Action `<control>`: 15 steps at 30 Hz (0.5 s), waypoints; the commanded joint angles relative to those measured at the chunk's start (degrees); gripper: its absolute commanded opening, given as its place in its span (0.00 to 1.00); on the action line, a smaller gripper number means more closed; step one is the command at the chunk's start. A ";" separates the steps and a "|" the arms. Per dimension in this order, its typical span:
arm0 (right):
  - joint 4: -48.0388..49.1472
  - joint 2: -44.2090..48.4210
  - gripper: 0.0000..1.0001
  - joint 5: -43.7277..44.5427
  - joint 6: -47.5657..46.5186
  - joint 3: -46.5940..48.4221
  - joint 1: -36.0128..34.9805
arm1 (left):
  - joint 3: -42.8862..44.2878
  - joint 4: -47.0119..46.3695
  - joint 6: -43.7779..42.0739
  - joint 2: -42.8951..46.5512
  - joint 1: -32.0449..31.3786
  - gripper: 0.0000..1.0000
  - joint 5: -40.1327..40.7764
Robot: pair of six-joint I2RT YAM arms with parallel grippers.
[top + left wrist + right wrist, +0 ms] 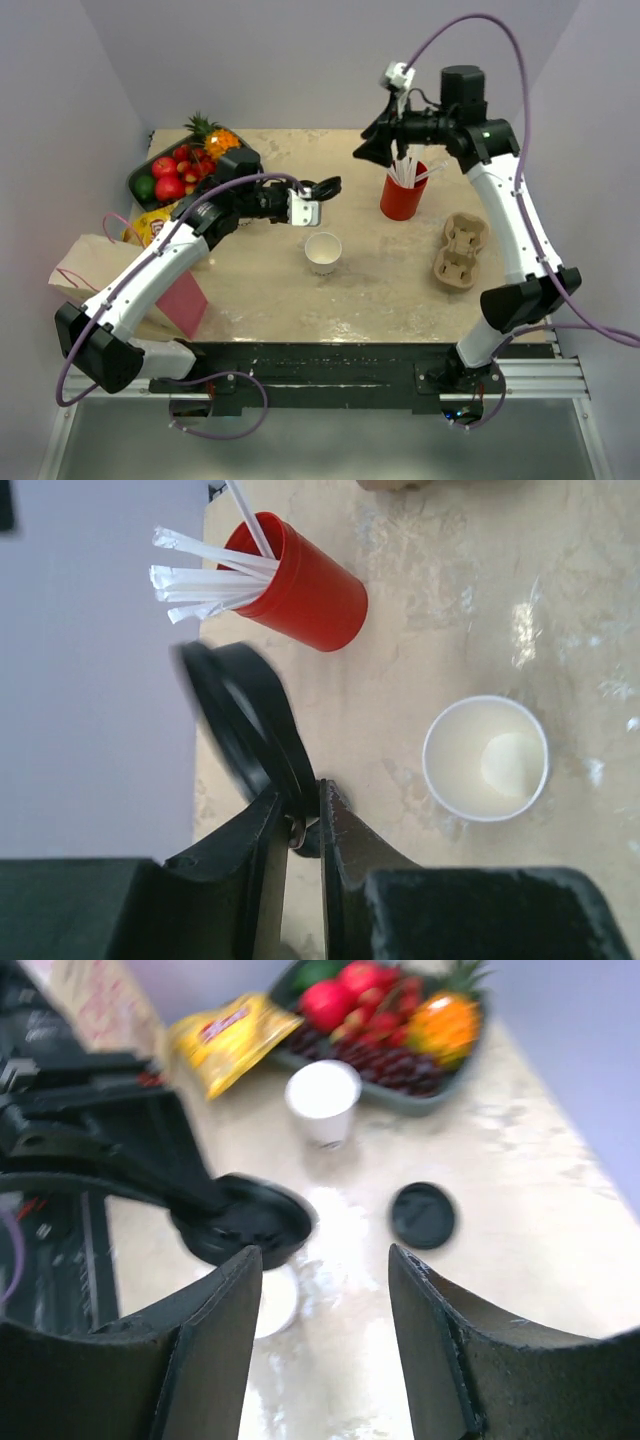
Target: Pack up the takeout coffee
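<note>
Over beige tabletop, left fingers pinch black lid edgewise, cup nearby.

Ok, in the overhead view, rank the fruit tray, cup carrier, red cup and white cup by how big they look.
Largest: fruit tray.
Next: cup carrier.
Then red cup, then white cup; the red looks clearly bigger.

I see a beige, mottled table boxed in on three sides by plain pale lilac walls, with grey floor below its near edge.
</note>
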State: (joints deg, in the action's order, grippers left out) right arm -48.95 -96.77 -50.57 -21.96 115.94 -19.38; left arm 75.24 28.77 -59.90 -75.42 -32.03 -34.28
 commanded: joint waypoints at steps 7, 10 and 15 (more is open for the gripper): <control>24.67 6.94 0.59 0.03 14.04 -19.33 3.29 | -7.20 -15.84 42.12 -0.69 2.76 0.08 -9.13; 27.50 6.69 0.59 0.21 16.68 -23.04 3.38 | -9.05 -19.35 48.98 -1.49 4.08 0.10 -10.97; 28.73 4.93 0.62 -1.20 18.43 -26.98 3.12 | -11.17 -25.78 59.25 -4.29 7.41 0.11 -18.43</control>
State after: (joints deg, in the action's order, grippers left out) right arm -26.09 -92.18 -50.48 -6.98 91.13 -16.16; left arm 65.14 11.97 -14.24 -77.82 -27.03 -44.29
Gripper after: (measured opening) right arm 0.615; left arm 0.177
